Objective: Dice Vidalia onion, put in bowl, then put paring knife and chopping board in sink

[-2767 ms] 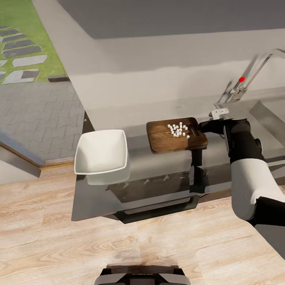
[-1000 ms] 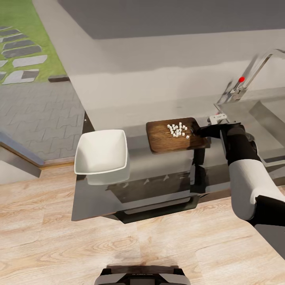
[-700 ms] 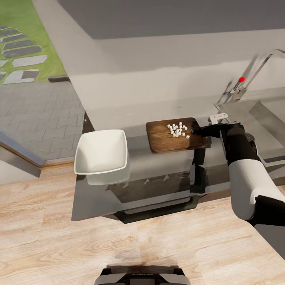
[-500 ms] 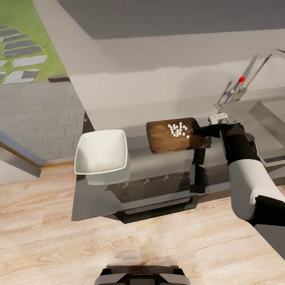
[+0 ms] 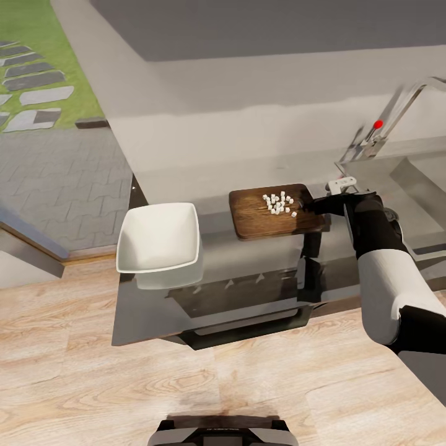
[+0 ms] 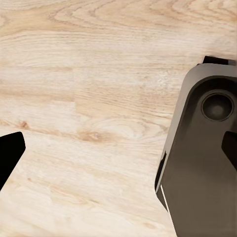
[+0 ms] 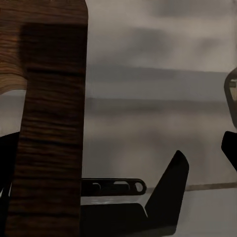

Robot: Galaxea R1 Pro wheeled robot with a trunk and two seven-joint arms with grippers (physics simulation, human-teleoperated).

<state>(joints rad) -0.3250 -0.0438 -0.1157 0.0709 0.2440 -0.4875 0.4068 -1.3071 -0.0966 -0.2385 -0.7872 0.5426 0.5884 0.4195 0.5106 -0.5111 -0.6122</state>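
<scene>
The brown chopping board (image 5: 266, 220) lies on the grey countertop (image 5: 248, 272), with several white diced onion pieces (image 5: 279, 203) heaped near its middle. My right gripper (image 5: 313, 204) is at the board's right end. In the right wrist view the board's edge (image 7: 52, 123) stands between the fingers, close to one of them, and the gripper (image 7: 118, 153) is open. The white square bowl (image 5: 160, 238) sits empty to the left of the board. The sink (image 5: 427, 176) is at the far right. My left gripper (image 6: 118, 158) hangs open over the wooden floor. The paring knife is out of view.
A chrome tap (image 5: 396, 114) with a red knob (image 5: 378, 124) rises behind the sink. The countertop ends just left of the bowl, with wooden floor (image 5: 74, 347) beyond it. My base (image 6: 202, 163) shows beside the left gripper.
Since 2.8 s ago my right arm has dropped a little and pushed in toward the board's right end. Over the last second nothing has moved.
</scene>
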